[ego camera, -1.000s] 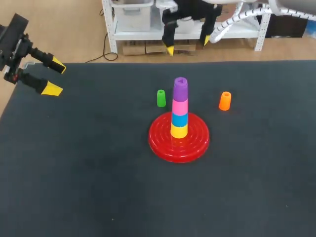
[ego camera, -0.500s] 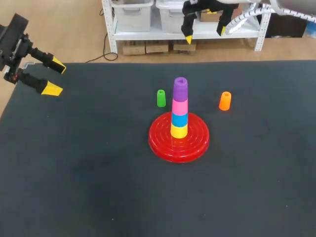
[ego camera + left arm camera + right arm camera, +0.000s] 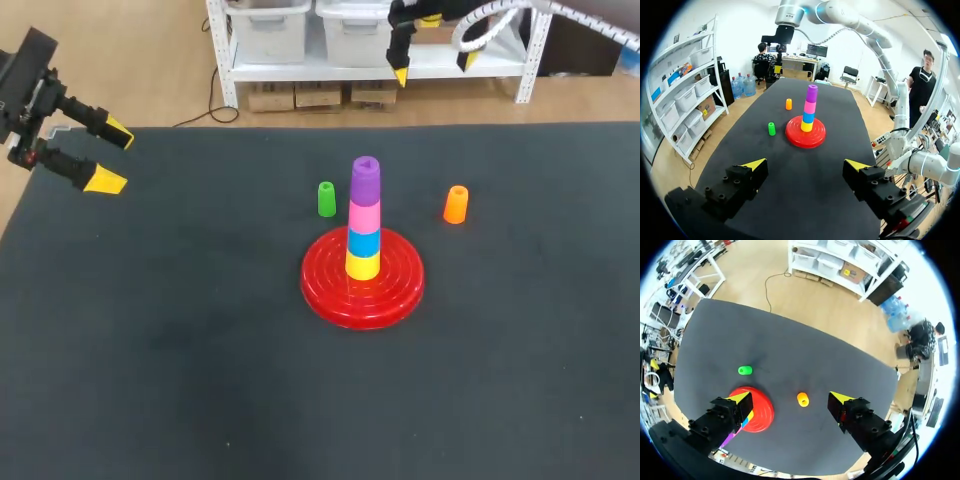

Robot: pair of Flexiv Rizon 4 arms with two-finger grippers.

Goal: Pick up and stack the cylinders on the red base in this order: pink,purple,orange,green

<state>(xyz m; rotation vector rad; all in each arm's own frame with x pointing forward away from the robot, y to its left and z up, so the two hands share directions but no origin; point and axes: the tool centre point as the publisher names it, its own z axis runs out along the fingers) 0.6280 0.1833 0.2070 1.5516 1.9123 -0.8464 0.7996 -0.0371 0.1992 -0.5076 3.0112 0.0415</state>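
1. Now, the black matte table [image 3: 150, 350] carries everything. The round red ribbed plastic base [image 3: 325, 290] sits near its middle.
2. The four-piece stack [image 3: 363, 240] on that base reads upward yellow, blue, pink, purple. By my reading the orange piece is therefore the next one to pick.
3. The right gripper [image 3: 434, 68] hangs high over the table's far edge, fingers spread wide and empty. It is the natural arm for this pick.
4. The left gripper [image 3: 110, 157] sits at the far left corner, fingers apart and empty, well apart from the stack. It is best left there.
5. The small orange plastic cylinder [image 3: 455, 204] stands upright to the right of the base, clear of its rim.
   - Descend straight over it and close on its sides.
   - Lift above the purple top before travelling left, so the stack is not knocked.
6. The small green plastic cylinder [image 3: 326, 198] stands upright left of the stack, near the base's far rim. It goes on last.
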